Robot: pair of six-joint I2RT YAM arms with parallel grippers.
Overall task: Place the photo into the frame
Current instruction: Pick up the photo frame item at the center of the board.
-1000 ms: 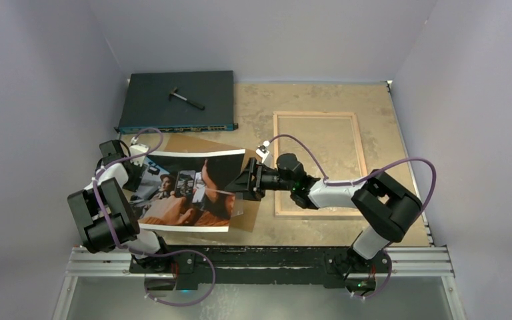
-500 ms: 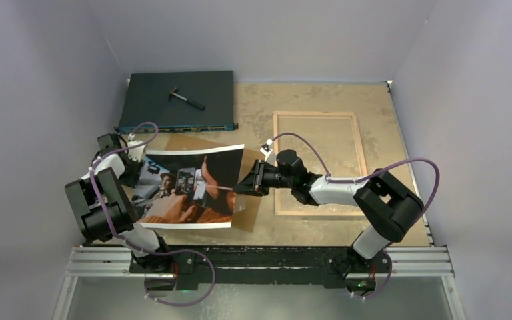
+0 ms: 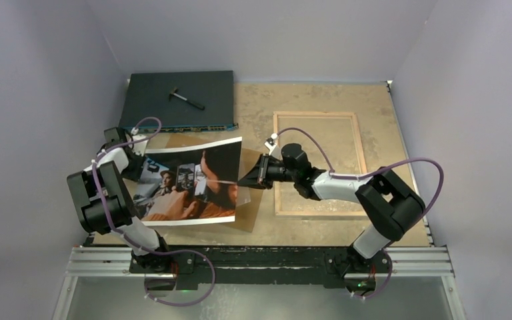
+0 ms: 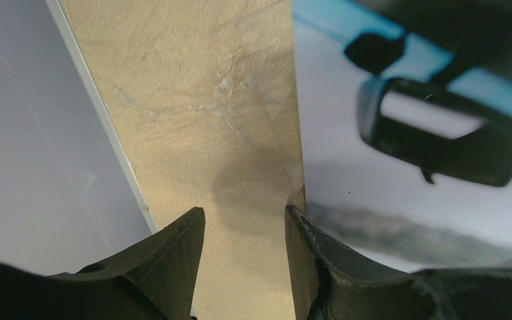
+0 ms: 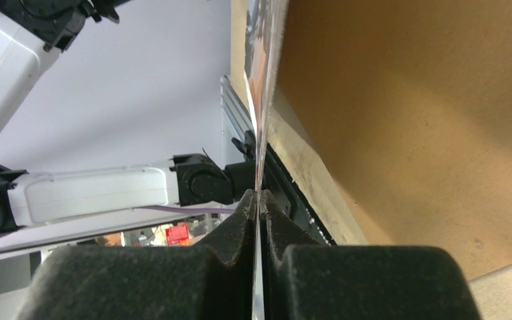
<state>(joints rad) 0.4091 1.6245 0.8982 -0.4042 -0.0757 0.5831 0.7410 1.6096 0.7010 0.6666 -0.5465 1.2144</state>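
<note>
Our right gripper (image 5: 259, 197) has just pinched the photo (image 3: 187, 183) at its edge, the left gripper (image 4: 243, 211) gapes empty, so we can head for the frame (image 3: 317, 115).

My right claw (image 3: 244, 180) is black; the photo (image 3: 190, 183) shows dark, reddish-brown figures inside a white border; the frame (image 3: 317, 115) is pale wood.

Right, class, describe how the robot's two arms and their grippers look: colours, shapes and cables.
The left arm and right arm match: boxy black joint housings linked by smooth white segments. A thin purple cable loops loosely along each. The left gripper and right gripper each have two matte black, wedge-shaped fingers tapering to blunt tips. No markings show.
</note>
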